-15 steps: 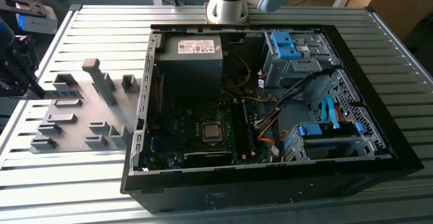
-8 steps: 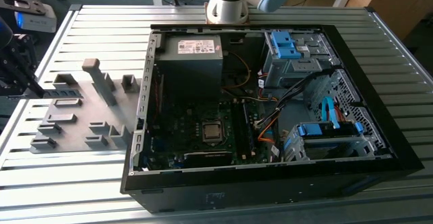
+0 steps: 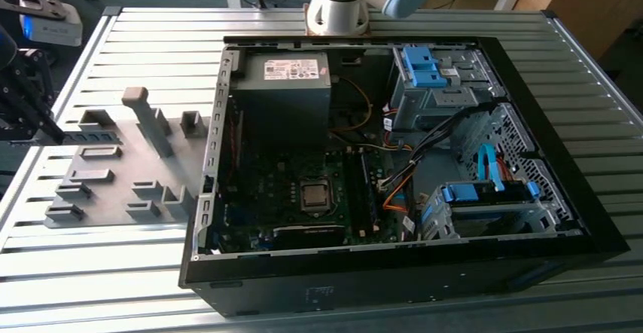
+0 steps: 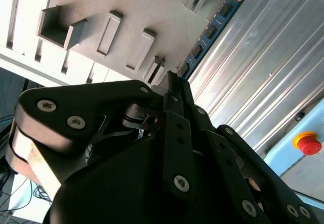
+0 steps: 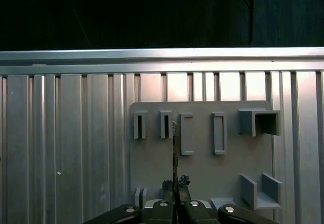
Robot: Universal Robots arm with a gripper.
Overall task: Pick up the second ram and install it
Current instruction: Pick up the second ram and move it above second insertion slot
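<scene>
The gripper (image 4: 172, 82) has its fingers shut tight on one end of the memory stick (image 4: 208, 34), and in the second wrist view the stick's long axis runs straight out past the fingertips. It hangs over the grey tray (image 4: 126, 11). In the exterior view its free end points to the exterior view's right, toward the open computer case (image 3: 351, 280)

The exterior view looks down over the ribbed metal counter (image 3: 150, 47); both wrist views look closely past the black gripper (image 5: 175, 184) onto its grey plastic tray (image 5: 202, 168).
</scene>
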